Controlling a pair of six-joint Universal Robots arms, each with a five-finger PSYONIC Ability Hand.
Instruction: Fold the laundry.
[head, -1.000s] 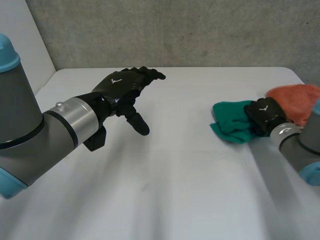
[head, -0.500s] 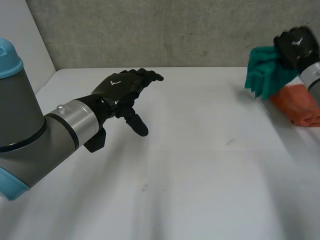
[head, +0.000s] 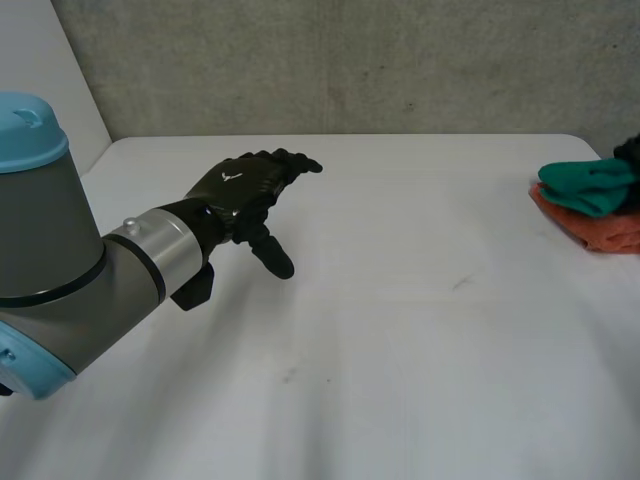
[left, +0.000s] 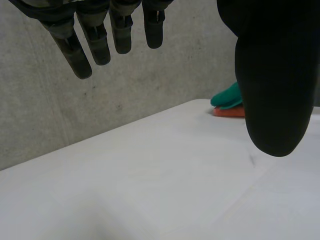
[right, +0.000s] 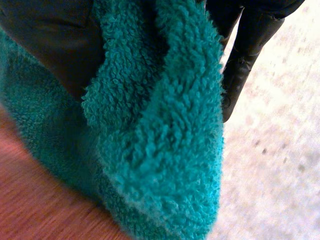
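Right robot hand (right: 247, 45), still pinching the green towel (head: 590, 185), has just carried it onto the orange towel (head: 600, 232) beneath, starting a stack of 2; left robot hand (head: 245, 185) hovers wide, empty.

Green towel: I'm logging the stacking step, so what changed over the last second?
The right hand lifted the green towel off the table, swung it up and to the right, and set it on the orange towel. It still grips the green towel. The left hand stayed open above the table and hardly moved.
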